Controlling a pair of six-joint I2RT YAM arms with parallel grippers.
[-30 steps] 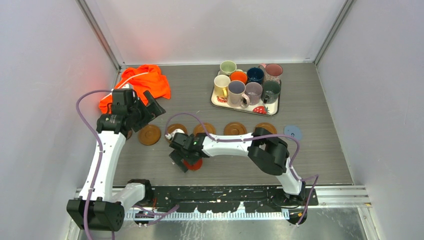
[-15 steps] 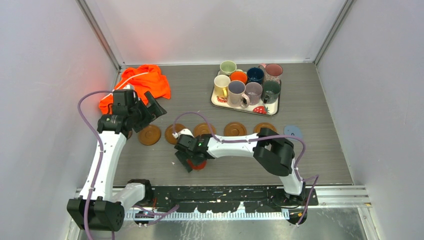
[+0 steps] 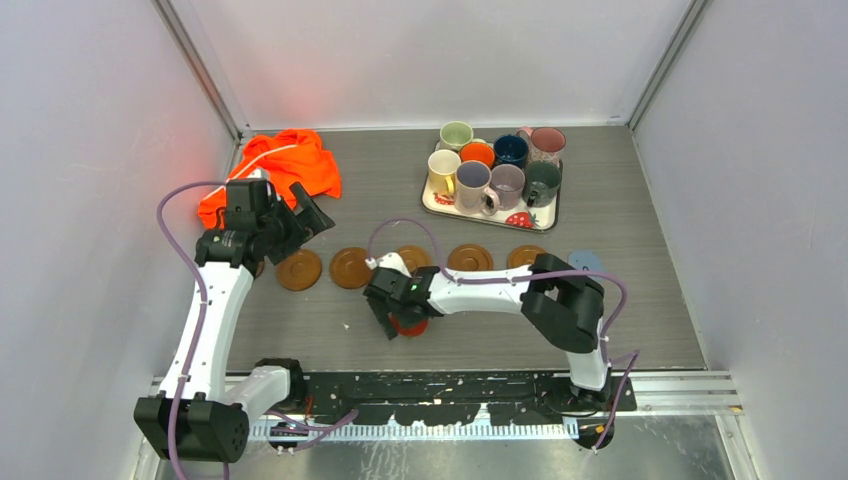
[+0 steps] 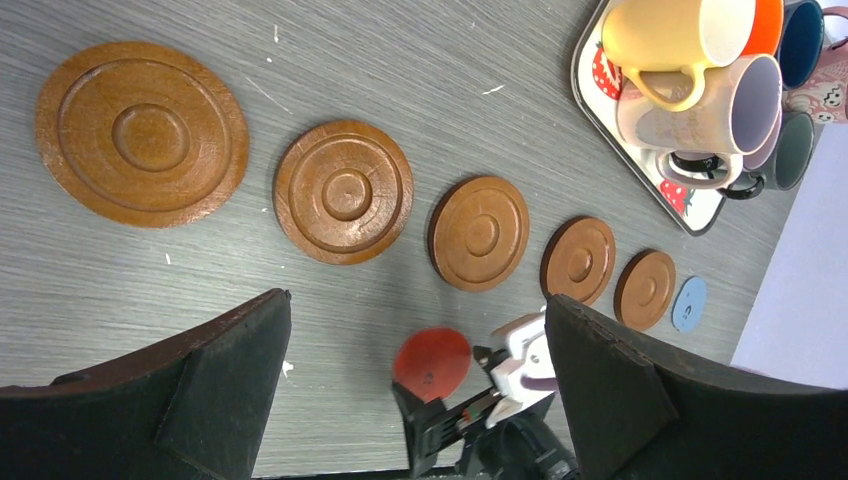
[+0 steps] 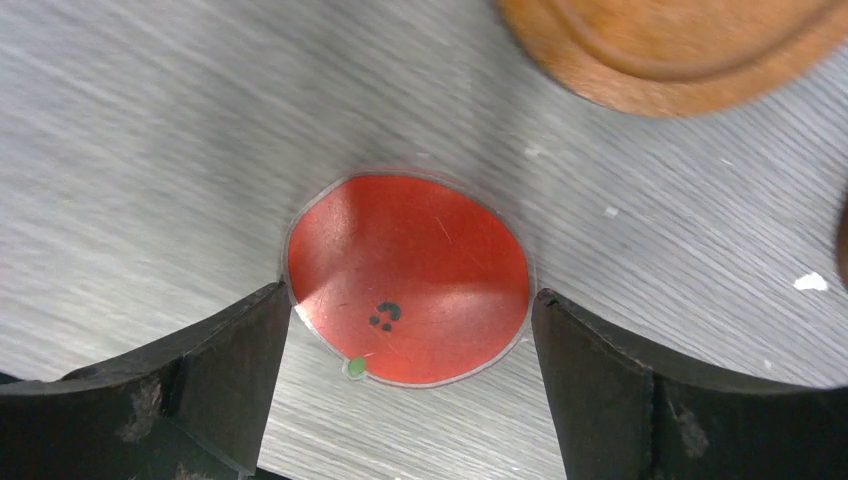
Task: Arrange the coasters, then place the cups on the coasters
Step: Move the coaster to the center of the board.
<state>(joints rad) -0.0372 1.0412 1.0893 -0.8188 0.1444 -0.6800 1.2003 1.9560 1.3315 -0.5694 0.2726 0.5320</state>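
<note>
Right arm's jaws [image 5: 410, 330] set astride a flat round red coaster [image 5: 408, 280] lying on the grey wood-grain surface [image 3: 640, 310].
The red coaster sits near 6 o'clock, just below a row of brown ringed wooden coasters [image 3: 351, 267]. The right jaws are spread, one tip at each side of its rim; whether they touch it is unclear. The left arm's jaws [image 4: 415, 303] gape wide and hold nothing, over the row's 9 o'clock end. A small light-blue coaster [image 4: 688, 303] ends the row at 3 o'clock. The handled mugs [image 3: 443, 172] crowd a white strawberry-print tray [image 3: 437, 207] at 1 o'clock.
</note>
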